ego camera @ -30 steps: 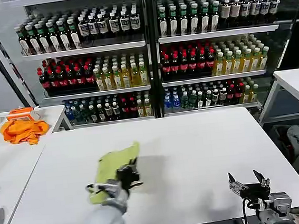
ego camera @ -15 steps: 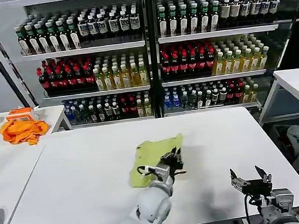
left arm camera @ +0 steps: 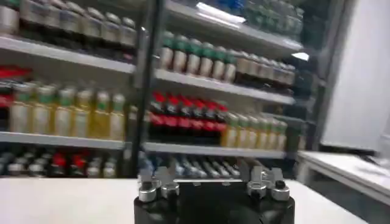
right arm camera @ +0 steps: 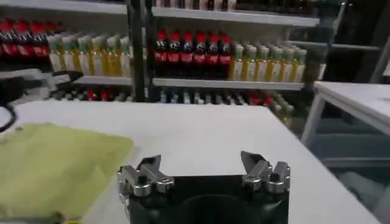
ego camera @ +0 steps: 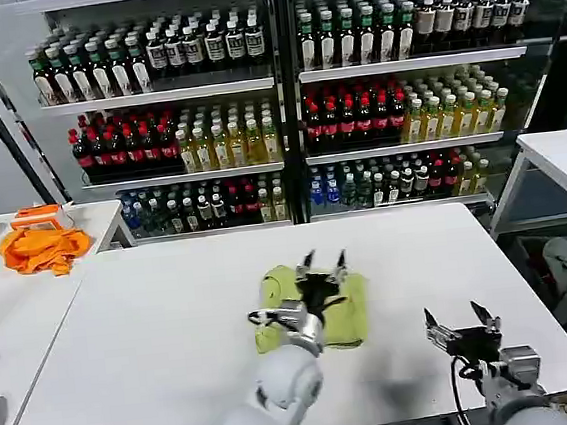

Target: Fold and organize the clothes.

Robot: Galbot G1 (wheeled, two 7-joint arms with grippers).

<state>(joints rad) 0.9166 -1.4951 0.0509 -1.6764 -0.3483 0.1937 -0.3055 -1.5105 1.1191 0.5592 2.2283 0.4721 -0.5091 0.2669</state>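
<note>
My left gripper [ego camera: 322,262] hovers over the folded shirt [ego camera: 345,313] near the middle of the tabletop [ego camera: 154,325], fingers apart and empty. My right gripper [ego camera: 459,321] waits by the front right corner, fingers apart too. If my left fingers catch the top layer, I judge the fold could drag open. I count one shirt, two grippers, one orange cloth [ego camera: 41,248] on the side table.

White table [ego camera: 154,325] is sitting in front of the drinks shelves, w/ the folded yellow-green T-shirt [ego camera: 345,312] lying flat on it, roughly mid-table, about as close to the near edge as the far one. Rest of the top is showing bare white, incl. the right end by the right-hand edge.
</note>
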